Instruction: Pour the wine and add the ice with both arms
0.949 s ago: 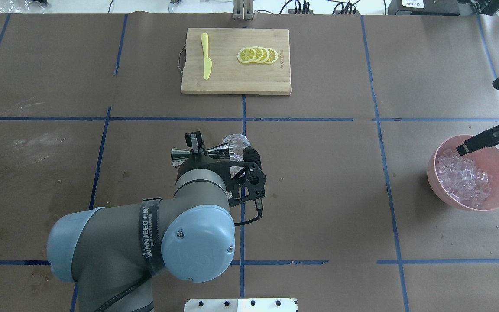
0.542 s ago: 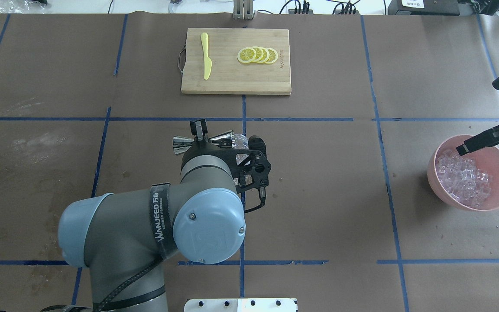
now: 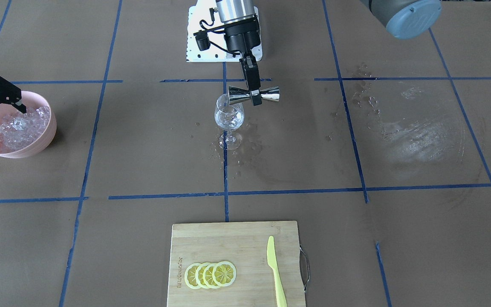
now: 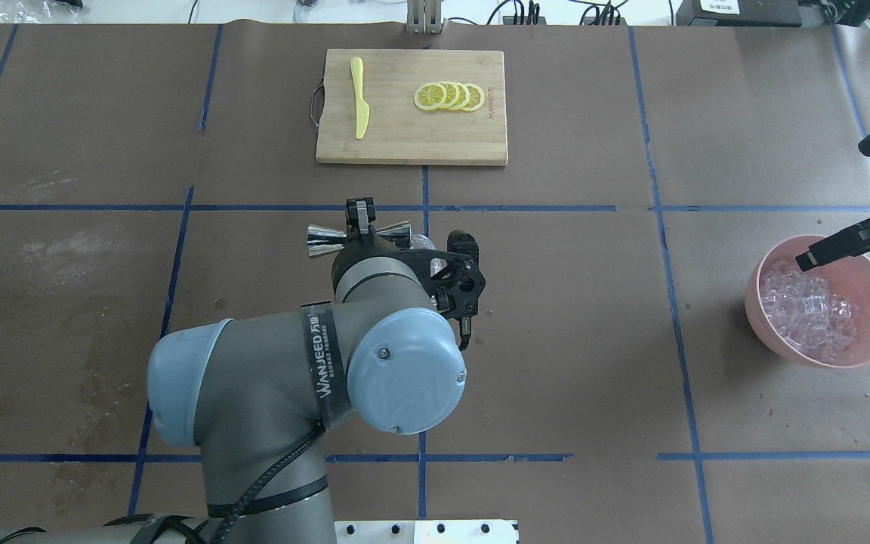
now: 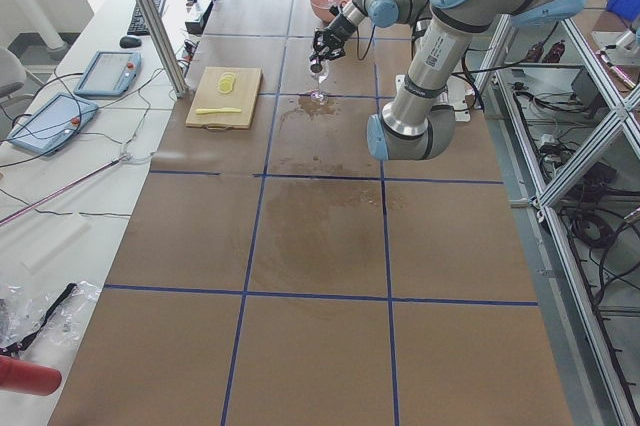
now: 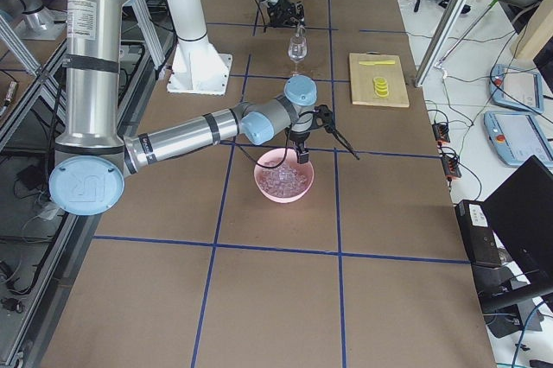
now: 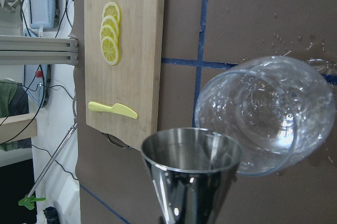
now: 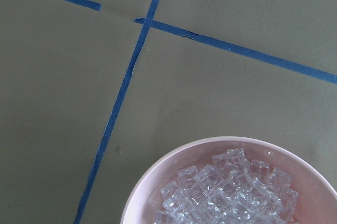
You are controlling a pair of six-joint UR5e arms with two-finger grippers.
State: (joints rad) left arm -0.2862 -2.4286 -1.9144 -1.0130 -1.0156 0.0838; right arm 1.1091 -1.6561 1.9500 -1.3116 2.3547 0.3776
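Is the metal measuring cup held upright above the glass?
No. The measuring cup lies on its side in the left gripper, one mouth at the rim of the glass.

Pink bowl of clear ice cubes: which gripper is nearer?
Right. The right gripper hangs open over the pink bowl's rim; the left gripper is mid-table, holding a steel jigger at the clear wine glass.
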